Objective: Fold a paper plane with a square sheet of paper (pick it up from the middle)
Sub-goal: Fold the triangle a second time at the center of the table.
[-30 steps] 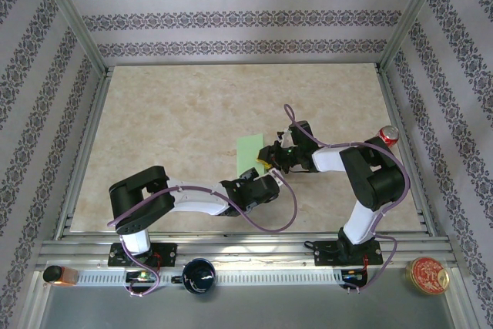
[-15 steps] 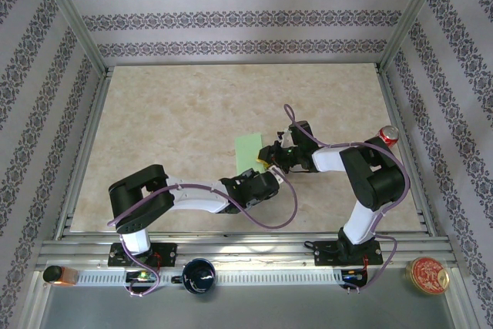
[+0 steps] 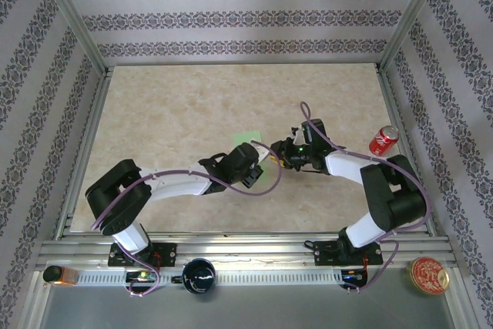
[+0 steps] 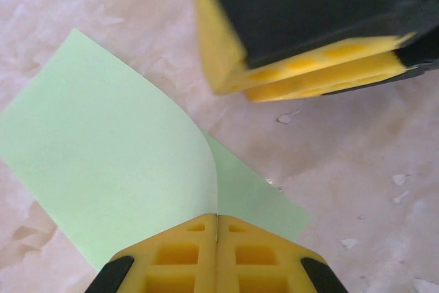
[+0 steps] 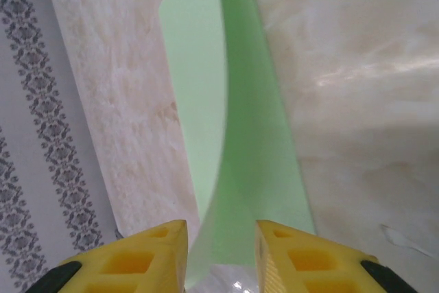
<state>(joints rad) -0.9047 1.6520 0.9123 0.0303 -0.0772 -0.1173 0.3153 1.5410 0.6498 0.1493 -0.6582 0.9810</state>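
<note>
The square sheet of paper (image 4: 103, 162) is light green and lies doubled over on the marble table, its upper layer curling up. My left gripper (image 4: 217, 219) is shut on that raised edge, with the yellow pads pressed together over it. In the top view the left gripper (image 3: 256, 167) sits over the paper (image 3: 246, 139), and the right gripper (image 3: 281, 152) is close by on the right. The right gripper (image 5: 221, 230) stands open. The green paper (image 5: 236, 135) runs up through the gap between its yellow fingers. The right gripper's fingers (image 4: 302, 66) hover at the sheet's right edge.
A red soda can (image 3: 382, 139) lies on the table behind the right arm. On the front rail are a black cup (image 3: 199, 275), a round red tin (image 3: 427, 275) and a small jar (image 3: 58, 274). Patterned walls with metal posts enclose the table.
My left gripper has moved away from the front edge to the paper and shut on its edge. The right gripper's jaws have parted and its arm has shifted right, uncovering the can.
</note>
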